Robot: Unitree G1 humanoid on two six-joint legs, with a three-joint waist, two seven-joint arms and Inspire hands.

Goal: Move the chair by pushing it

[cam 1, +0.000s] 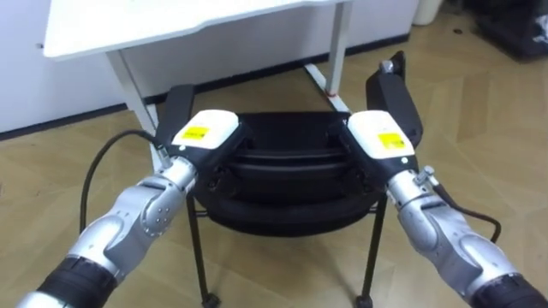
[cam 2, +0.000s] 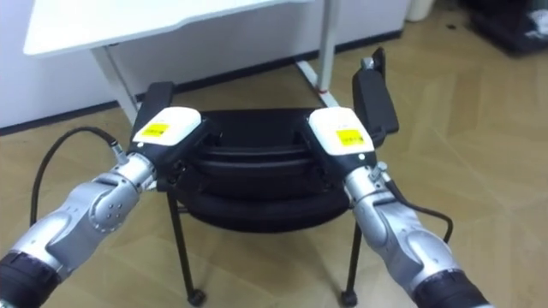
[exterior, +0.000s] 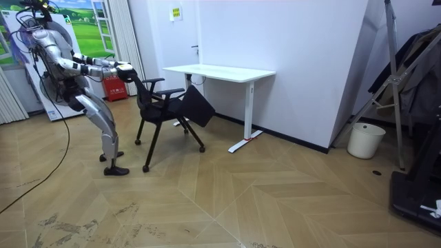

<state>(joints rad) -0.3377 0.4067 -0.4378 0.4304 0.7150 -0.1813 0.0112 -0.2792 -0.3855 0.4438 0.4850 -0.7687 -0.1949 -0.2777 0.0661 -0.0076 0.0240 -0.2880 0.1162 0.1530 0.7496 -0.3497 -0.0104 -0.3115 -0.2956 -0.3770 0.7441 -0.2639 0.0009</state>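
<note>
**Left hand (cam 1: 205, 133) and right hand (cam 1: 381, 135) on the office chair (cam 1: 287, 192)**

Palms down, I have one hand on each top corner of the black backrest. Its rim hides how far either hand is curled, so I cannot tell whether I grip it or only press. I judge that this wide, even spacing is there to keep the push straight and stop the casters from swerving. The chair stands on the wood floor (cam 1: 479, 111) near the front edge of the white desk (cam 1: 171, 26), with its seat facing under the desk.

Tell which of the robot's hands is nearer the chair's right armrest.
Right. The right hand sits at the chair back beside that armrest; the left hand is at the back's opposite end.
</note>
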